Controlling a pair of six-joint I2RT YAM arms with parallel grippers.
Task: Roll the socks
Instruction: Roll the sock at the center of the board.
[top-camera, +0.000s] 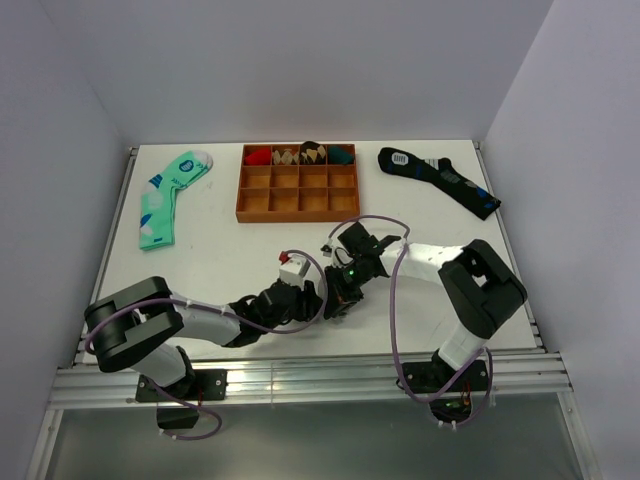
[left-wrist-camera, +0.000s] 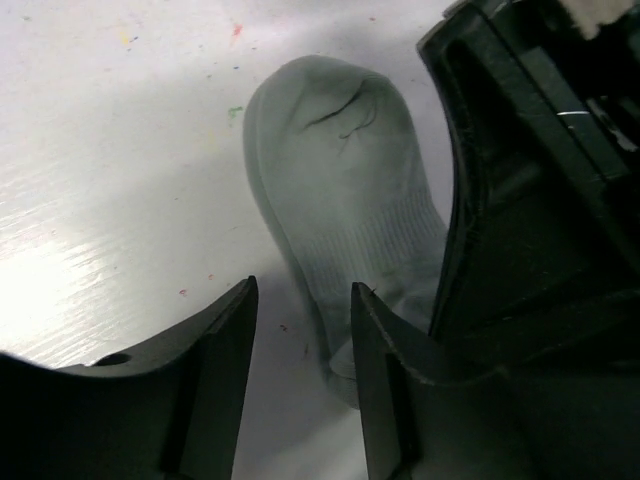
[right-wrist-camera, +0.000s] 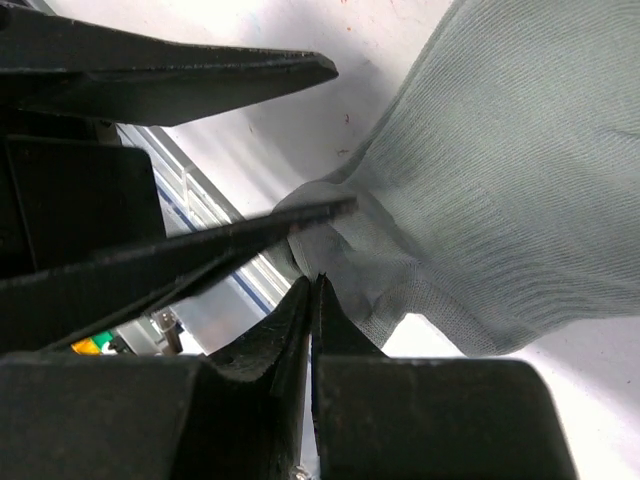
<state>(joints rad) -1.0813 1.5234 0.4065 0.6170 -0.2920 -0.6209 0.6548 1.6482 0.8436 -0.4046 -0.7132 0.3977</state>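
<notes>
The light-grey ankle socks (left-wrist-camera: 340, 190) lie flat on the white table, toe end away from my left wrist camera and cuff near it. My left gripper (left-wrist-camera: 303, 305) is open, low over the table; its right finger (left-wrist-camera: 375, 340) sits over the cuff edge. In the right wrist view the socks (right-wrist-camera: 500, 170) fill the right side. My right gripper (right-wrist-camera: 313, 285) is shut, its tips pinching the bunched cuff. In the top view both grippers, left (top-camera: 318, 298) and right (top-camera: 336, 298), meet near the table's front, hiding the socks.
A wooden divided tray (top-camera: 298, 205) stands at the back centre with rolled socks in its far row. A mint-green patterned sock (top-camera: 165, 195) lies at the back left, a dark navy sock (top-camera: 440, 180) at the back right. The table's metal front rail (top-camera: 300, 375) is close.
</notes>
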